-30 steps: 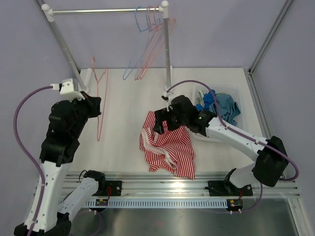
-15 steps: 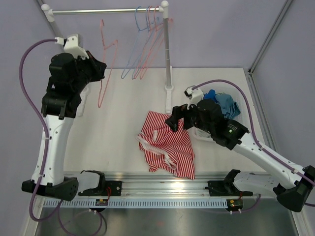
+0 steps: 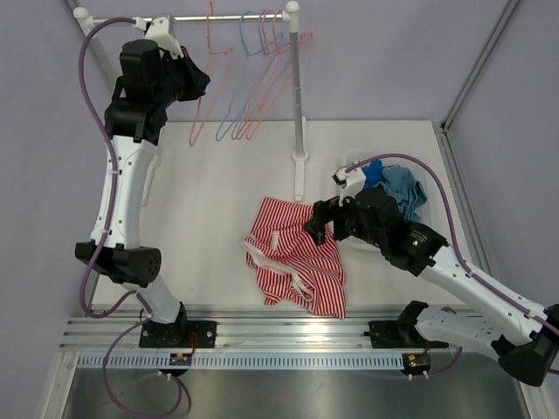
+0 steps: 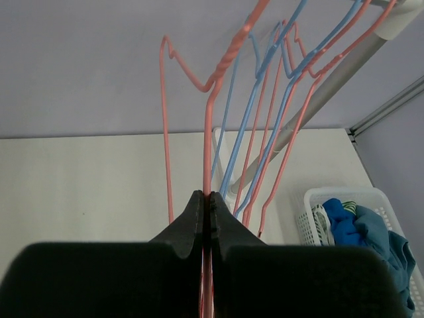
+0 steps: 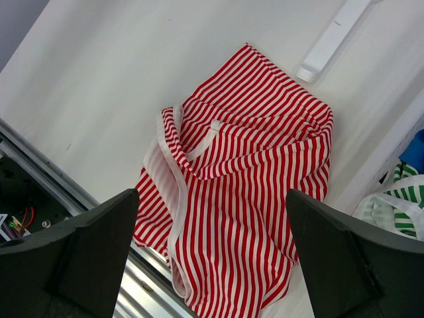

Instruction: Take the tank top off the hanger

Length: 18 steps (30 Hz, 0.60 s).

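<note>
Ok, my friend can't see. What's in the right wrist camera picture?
A red-and-white striped tank top lies crumpled on the white table. The right gripper hangs open above it, its two dark fingers framing the bottom corners, and some green-striped cloth peeks in at the right edge.

I get bright, even, diffuse light on every feed; shadows on the table [image 3: 210, 227] are faint and soft. The left gripper [image 4: 205, 199], at six o'clock in the left wrist view, looks dark and slightly blurred.
</note>
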Each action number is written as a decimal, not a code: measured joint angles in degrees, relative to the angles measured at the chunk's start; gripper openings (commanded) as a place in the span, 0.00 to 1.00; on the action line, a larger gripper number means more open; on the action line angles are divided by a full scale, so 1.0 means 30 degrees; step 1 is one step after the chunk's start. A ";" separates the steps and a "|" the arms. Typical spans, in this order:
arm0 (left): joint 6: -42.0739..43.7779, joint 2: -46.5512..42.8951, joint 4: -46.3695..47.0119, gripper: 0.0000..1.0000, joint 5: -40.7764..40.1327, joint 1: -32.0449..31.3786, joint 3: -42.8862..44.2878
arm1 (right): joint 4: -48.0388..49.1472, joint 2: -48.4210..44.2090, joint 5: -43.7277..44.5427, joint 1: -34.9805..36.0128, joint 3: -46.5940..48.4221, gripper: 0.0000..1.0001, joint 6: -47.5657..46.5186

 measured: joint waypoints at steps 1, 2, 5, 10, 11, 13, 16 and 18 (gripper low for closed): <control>0.0000 0.0474 0.0022 0.00 0.0197 0.0000 0.0342 | 0.0007 -0.0051 0.0029 0.0000 -0.0073 1.00 0.0000; 0.0000 0.0801 0.0073 0.00 0.0350 0.0000 0.0568 | 0.0000 -0.0095 0.0044 0.0000 -0.0175 1.00 0.0007; -0.0022 0.1792 0.0568 0.00 0.0845 0.0000 0.1151 | 0.0036 -0.0102 0.0015 0.0000 -0.0525 1.00 0.0022; -0.0197 0.2980 0.1151 0.00 0.1224 0.0000 0.1457 | 0.0102 -0.0022 -0.0233 0.0000 -0.1180 0.99 0.0160; -0.0233 0.3133 0.1217 0.00 0.1268 0.0000 0.1457 | 0.0168 0.0036 -0.0270 0.0000 -0.1319 0.99 0.0211; -0.0299 0.3359 0.1399 0.00 0.1341 0.0000 0.1413 | 0.0386 0.0248 -0.0423 0.0000 -0.1523 0.99 0.0277; -0.0321 0.3424 0.1676 0.00 0.1413 -0.0117 0.0831 | 0.0692 0.0794 -0.0758 -0.0007 -0.1596 0.99 0.0357; -0.0299 0.3395 0.2244 0.11 0.1421 -0.0255 0.0175 | 0.1049 0.1399 -0.0889 -0.0007 -0.1596 0.99 0.0386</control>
